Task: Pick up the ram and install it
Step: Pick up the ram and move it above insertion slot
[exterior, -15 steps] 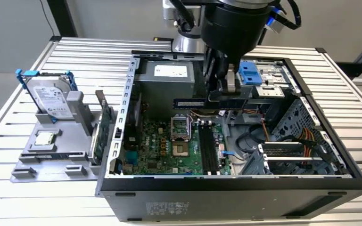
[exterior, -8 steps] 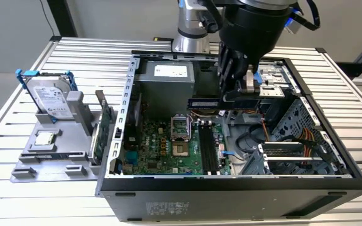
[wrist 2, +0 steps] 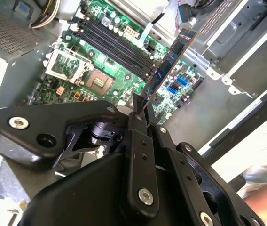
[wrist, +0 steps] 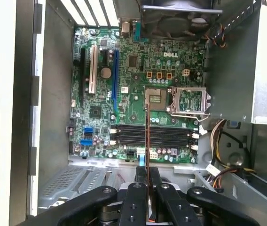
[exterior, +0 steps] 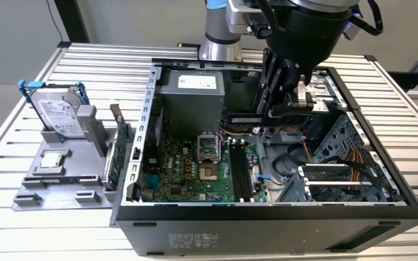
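Toward the upper right of the exterior view, above the open computer case (exterior: pixel 267 211) on the slatted table (exterior: pixel 6 234), the arm's jaws are closed on the ram (exterior: pixel 244 117) near its middle. It sticks out roughly level toward the exterior view's left, hanging over the motherboard (exterior: pixel 187 174) and apart from it. In the second wrist view the ram (wrist 2: pixel 170 61) runs away from the pinching jaws as a slim blue stick, its far end past the board's edge, over the bare metal of the case. In the first wrist view the ram (wrist: pixel 147 141) shows edge-on as a thin line running out from between the shut jaws, crossing the slots (wrist: pixel 171 136) rather than lying along one. I judge it light and stiff but brittle: a thin board that would stand little bending, with chips and contacts best left untouched. A hold on the flat faces near the middle, as here, leaves the contact edge free, though the overhang on either side could let it pivot in the grip if pressed off-centre.
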